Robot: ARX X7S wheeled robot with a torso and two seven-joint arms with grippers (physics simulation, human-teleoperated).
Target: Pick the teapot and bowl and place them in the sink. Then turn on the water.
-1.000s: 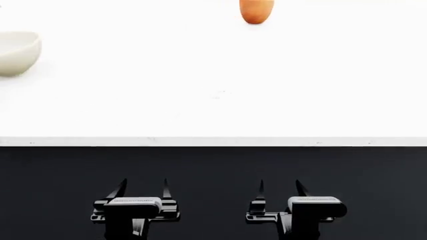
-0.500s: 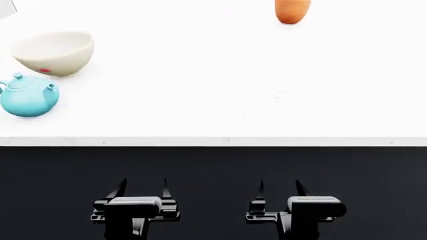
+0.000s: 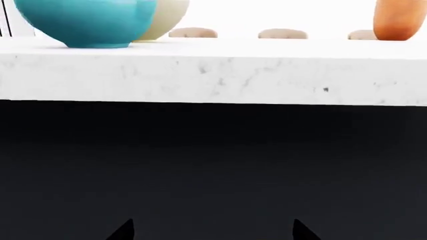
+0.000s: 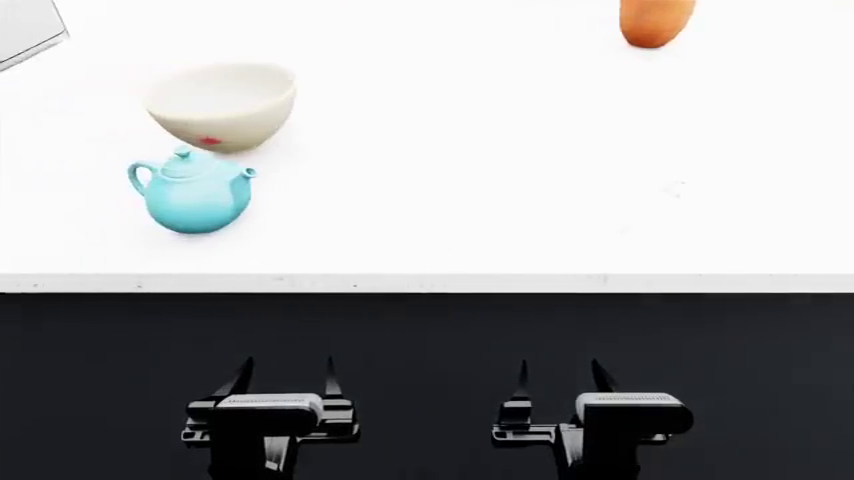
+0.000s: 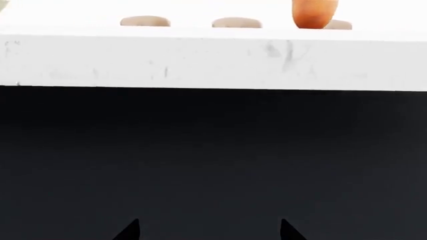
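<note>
The turquoise teapot (image 4: 195, 192) stands on the white counter at the left of the head view, with the cream bowl (image 4: 222, 104) just behind it. From the left wrist view the teapot (image 3: 87, 22) sits near the counter edge and the bowl (image 3: 165, 17) peeks out behind it. My left gripper (image 4: 286, 375) and right gripper (image 4: 559, 375) hang low in front of the dark cabinet, below the counter edge, both open and empty. The sink and the water are out of view.
An orange vase (image 4: 655, 22) stands at the back right of the white counter (image 4: 534, 200); it also shows in the right wrist view as the orange vase (image 5: 314, 12). A grey corner of some object (image 4: 27, 35) pokes in at top left. The dark cabinet front (image 4: 427, 340) faces both grippers.
The view has shifted left: teapot, bowl and vase have slid to the right in the head view, and the teapot is now fully visible. The grippers hold the same pose.
</note>
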